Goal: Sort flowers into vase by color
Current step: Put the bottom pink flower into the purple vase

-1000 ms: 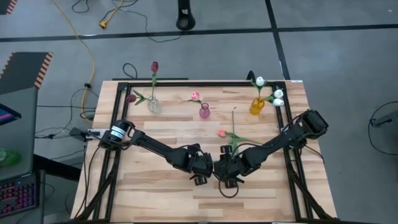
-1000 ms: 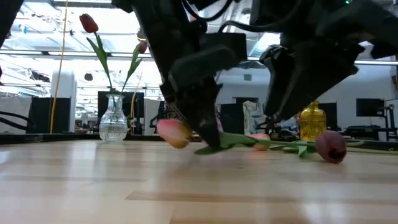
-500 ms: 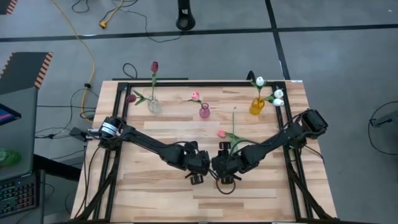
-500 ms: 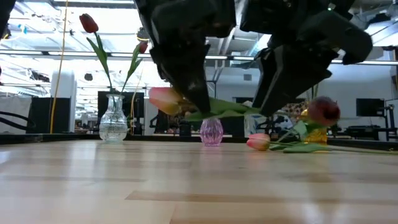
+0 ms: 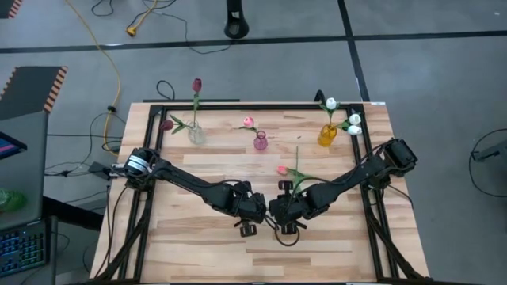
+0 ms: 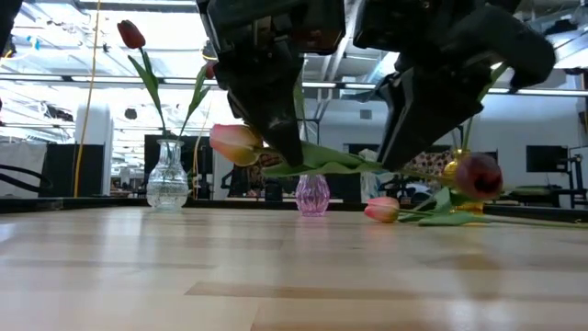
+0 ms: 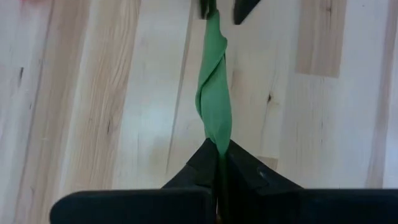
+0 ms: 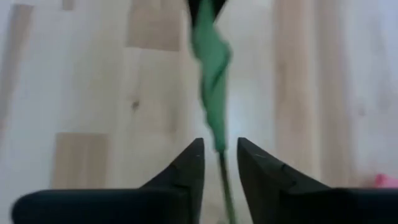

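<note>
My left gripper is shut on a tulip's green leaf a little above the table's middle. The leaf runs on to my right gripper, whose fingers stand on either side of the leaf and stem with a gap. In the low view a pink head sticks out to the left of my left gripper. A dark red head hangs to the right of my right gripper, clear of the table. I cannot tell whether these are one flower or two. Another pink tulip lies on the table. My left gripper pinches the green leaf between its two fingers, which slant down from above and lie across the flower. The flower is lifted clear of the table and lies roughly level, with the leaf twisted between the two grippers.
At the back stand a clear vase with dark red tulips, a small pink vase with a pink tulip, and a yellow vase with white tulips. A black frame runs round the table's edge.
My left gripper has risen with the flower. The pink head and the dark red head, both on the table a second ago, now hang clear of it. In the last half second the dark red head has sunk a little.
</note>
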Tool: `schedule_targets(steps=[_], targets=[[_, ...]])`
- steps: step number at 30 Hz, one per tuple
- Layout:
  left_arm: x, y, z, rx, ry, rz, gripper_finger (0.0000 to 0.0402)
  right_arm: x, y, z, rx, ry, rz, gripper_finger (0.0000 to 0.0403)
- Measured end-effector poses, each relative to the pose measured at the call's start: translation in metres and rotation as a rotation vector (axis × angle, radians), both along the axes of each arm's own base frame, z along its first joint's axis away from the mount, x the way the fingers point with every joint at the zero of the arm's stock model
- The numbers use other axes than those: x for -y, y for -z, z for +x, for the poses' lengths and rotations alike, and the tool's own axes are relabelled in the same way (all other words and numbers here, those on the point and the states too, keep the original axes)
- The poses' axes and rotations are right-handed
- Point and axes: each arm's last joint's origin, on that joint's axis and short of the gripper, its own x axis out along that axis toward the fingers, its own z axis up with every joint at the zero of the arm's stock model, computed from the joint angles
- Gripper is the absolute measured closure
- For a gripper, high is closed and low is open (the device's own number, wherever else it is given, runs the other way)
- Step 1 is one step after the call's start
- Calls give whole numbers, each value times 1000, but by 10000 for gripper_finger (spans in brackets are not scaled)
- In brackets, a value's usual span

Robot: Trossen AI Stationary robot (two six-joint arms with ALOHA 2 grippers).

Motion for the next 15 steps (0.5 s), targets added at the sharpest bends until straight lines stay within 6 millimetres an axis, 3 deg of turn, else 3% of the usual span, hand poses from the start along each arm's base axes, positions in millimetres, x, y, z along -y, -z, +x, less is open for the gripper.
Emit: schedule_targets(steps=[15], targets=[[1, 0, 0, -6, 11, -20, 399, 0, 0, 0, -13, -14, 28, 353]])
